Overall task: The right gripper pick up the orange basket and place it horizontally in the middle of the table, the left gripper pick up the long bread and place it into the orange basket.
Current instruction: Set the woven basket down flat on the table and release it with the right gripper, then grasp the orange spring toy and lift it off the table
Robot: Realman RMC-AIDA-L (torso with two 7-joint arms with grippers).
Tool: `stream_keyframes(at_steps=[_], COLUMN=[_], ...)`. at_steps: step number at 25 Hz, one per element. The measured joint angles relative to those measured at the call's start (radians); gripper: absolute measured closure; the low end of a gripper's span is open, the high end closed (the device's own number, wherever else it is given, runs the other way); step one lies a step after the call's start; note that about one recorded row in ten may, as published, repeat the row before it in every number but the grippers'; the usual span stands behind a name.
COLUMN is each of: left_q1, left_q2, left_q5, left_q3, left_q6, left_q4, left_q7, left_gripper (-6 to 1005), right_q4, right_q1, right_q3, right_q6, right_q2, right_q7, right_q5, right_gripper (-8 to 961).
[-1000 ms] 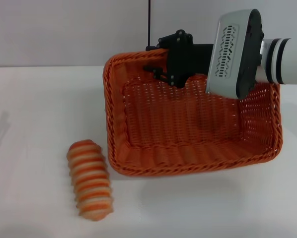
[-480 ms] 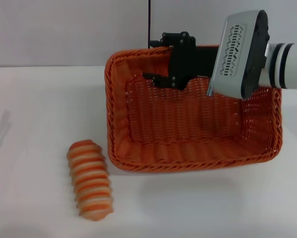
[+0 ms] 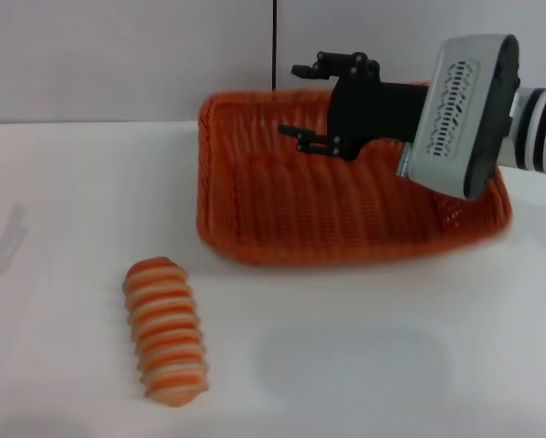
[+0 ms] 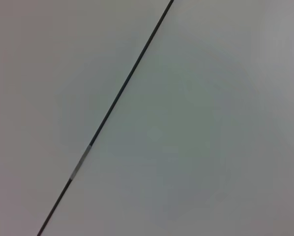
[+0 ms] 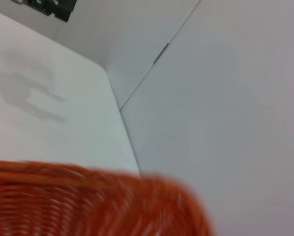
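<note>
White tabletop [image 3: 364, 365] is backed by a grey wall. The woven orange basket [image 3: 255, 210] lies at centre, its far rim beneath the spread right gripper [image 3: 311, 102]. At seven o'clock, well apart, the ridged long bread [image 3: 165, 330] is seen.

We see even, bright light; the orange basket [image 3: 346, 196] smears with motion blur; soft shadows at nine o'clock.

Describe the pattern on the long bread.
The long bread has alternating orange and cream ridged stripes running across it, seen best in the head view.
</note>
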Motion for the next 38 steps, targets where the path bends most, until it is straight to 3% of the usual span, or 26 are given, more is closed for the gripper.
stream_keyframes(at_steps=[12, 20, 26, 33, 38], left_q1=[0.005, 0.007, 0.008, 0.000, 0.003], left_q2=[0.000, 0.002, 0.003, 0.005, 0.006], left_q5=[0.000, 0.000, 0.000, 0.000, 0.000], left_q3=[0.006, 0.007, 0.007, 0.009, 0.017], left_q6=[0.014, 0.019, 0.022, 0.027, 0.045], left_q4=[-0.003, 0.001, 0.005, 0.018, 0.048], left_q7=[0.008, 0.008, 0.010, 0.004, 0.004], left_gripper=[185, 185, 185, 185, 186], right_q4=[0.095, 0.208, 0.251, 0.261, 0.296], right_q1=[-0.072, -0.219, -0.313, -0.363, -0.419], right_q3=[0.001, 0.012, 0.036, 0.041, 0.047], right_q6=[0.000, -0.032, -0.057, -0.073, -0.168], right_q2=[-0.001, -0.001, 0.000, 0.002, 0.006], right_q7=[-0.058, -0.045, -0.014, 0.052, 0.108], right_q5=[0.071, 0.269, 0.325, 0.364, 0.383], right_gripper=[285, 285, 286, 286, 286])
